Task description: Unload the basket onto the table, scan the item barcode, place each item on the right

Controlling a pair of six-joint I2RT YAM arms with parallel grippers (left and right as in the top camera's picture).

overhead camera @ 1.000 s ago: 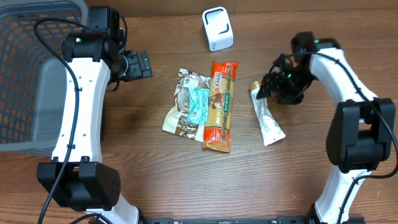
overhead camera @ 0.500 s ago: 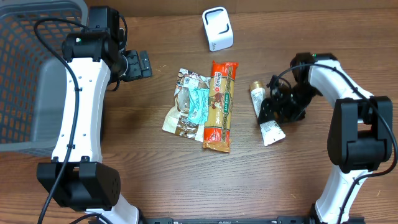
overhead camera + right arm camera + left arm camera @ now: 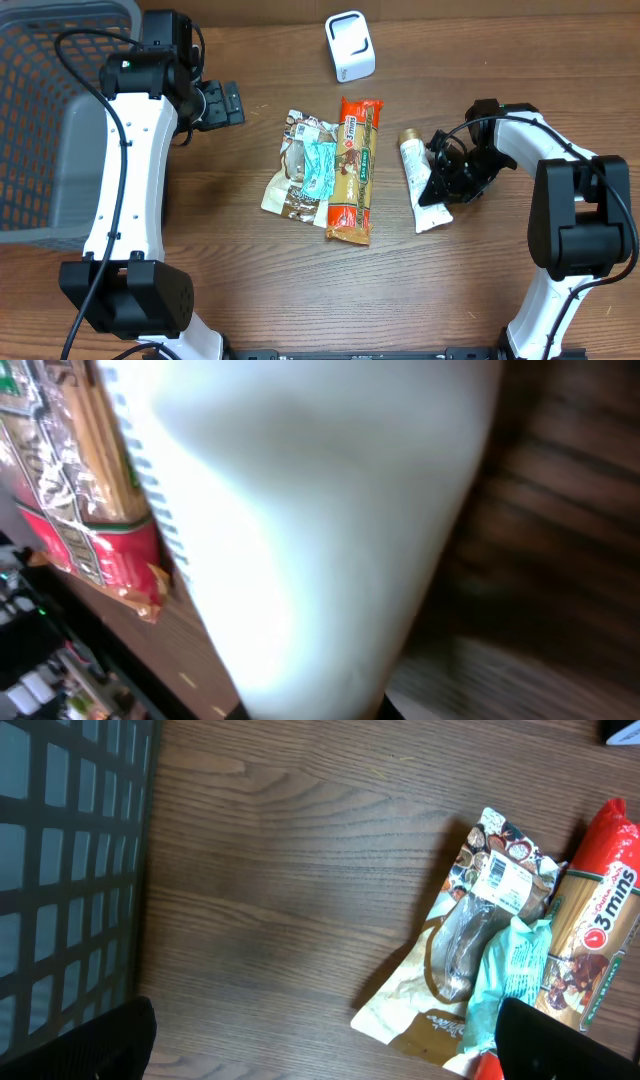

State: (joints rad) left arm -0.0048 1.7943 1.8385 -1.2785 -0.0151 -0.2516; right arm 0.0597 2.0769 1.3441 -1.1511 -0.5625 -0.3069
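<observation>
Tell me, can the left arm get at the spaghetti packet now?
Probably yes. The left gripper is open, with only bare table, the snack pouch and the small turquoise packet between it and the spaghetti packet. The right gripper is shut on the white tube, beyond it.

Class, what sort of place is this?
Probably a mock shop checkout: a small white barcode scanner, a grey plastic basket, and groceries such as a red spaghetti packet and a white tube.

R wrist: white tube (image 3: 300, 530) blurred, cropped top & btm; L wrist: pasta pack (image 3: 595, 950) cut at right edge.
</observation>
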